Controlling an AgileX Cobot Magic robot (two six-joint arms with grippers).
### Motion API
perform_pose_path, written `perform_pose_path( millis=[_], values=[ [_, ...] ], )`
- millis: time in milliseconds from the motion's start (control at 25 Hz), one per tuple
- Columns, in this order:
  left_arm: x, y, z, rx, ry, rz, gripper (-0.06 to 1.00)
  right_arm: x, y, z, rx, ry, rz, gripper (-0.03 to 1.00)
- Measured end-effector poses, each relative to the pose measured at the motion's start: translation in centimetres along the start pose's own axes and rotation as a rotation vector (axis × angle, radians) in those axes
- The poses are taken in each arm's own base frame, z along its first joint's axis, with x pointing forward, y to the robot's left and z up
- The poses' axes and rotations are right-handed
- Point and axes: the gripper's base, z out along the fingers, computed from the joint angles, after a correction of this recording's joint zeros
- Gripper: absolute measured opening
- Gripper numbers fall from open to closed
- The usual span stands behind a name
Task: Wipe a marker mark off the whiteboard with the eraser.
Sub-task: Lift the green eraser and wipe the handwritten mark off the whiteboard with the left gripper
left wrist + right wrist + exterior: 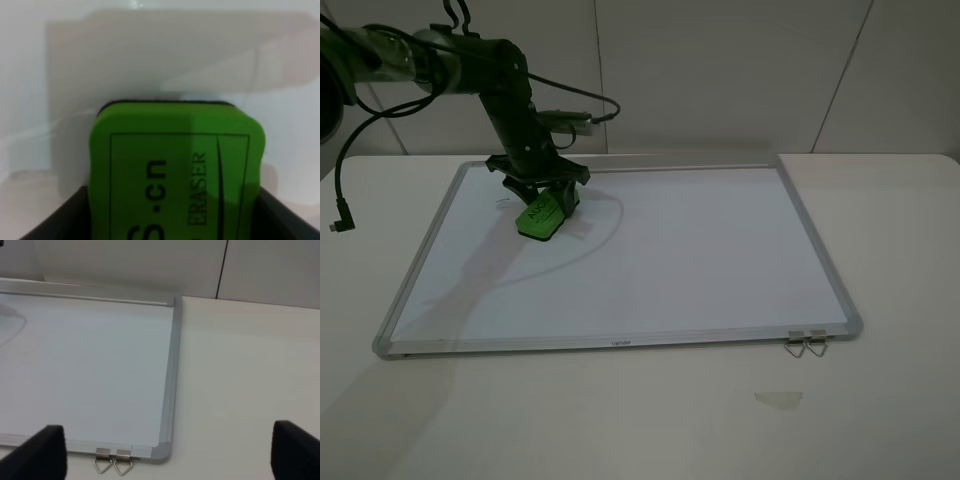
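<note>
The green eraser (544, 217) rests tilted on the far left part of the whiteboard (670, 260), with my left gripper (542, 195) shut on it from above. In the left wrist view the eraser (175, 170) fills the lower middle between dark fingers (60, 222), its front edge down on the white board (150, 60). A short marker stroke shows on the board just left of the eraser. My right gripper (172, 457) hangs open in front of the board's near right corner (162, 452), holding nothing. It is outside the exterior high view.
Two binder clips (806, 343) hang off the board's near edge at the right corner, and show as clips (112, 463) in the right wrist view. A black cable (340, 210) dangles at the left. A small pale scrap (780, 399) lies on the table in front.
</note>
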Motion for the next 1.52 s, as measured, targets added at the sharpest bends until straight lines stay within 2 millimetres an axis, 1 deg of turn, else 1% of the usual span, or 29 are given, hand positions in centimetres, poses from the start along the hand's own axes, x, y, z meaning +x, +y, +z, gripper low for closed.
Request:
perform_pose_path(
  millis=[160,280,560,640,720,800,1000,1160,1520],
  values=[
    [0.0,1.7,-0.1,-0.032,0.002,-0.065,0.59,0.0,0.0,0.0,0.000,0.000,0.000,0.82],
    [0.2,3.9,-0.3,-0.046,0.009,-0.122,0.59,0.0,0.0,0.0,0.000,0.000,0.000,0.82],
    [1.2,10.2,-1.1,-0.053,0.009,-0.265,0.59,0.0,0.0,0.0,0.000,0.000,0.000,0.82],
    [1.5,11.6,-1.2,-0.055,0.008,-0.296,0.59,0.0,0.0,0.0,0.000,0.000,0.000,0.82],
    [1.8,12.6,-1.4,-0.055,0.008,-0.320,0.59,0.0,0.0,0.0,0.000,0.000,0.000,0.82],
    [1.9,13.0,-1.4,-0.058,0.009,-0.331,0.59,0.0,0.0,0.0,0.000,0.000,0.000,0.82],
    [1.8,12.5,-1.3,-0.081,0.013,-0.317,0.59,0.0,0.0,0.0,0.000,0.000,0.000,0.82],
    [1.4,11.0,-1.1,-0.119,0.016,-0.260,0.59,0.0,0.0,0.0,0.000,0.000,0.000,0.82],
    [0.2,3.0,-0.2,-0.111,0.017,-0.092,0.59,0.0,0.0,0.0,0.000,0.000,0.000,0.82]
  ],
)
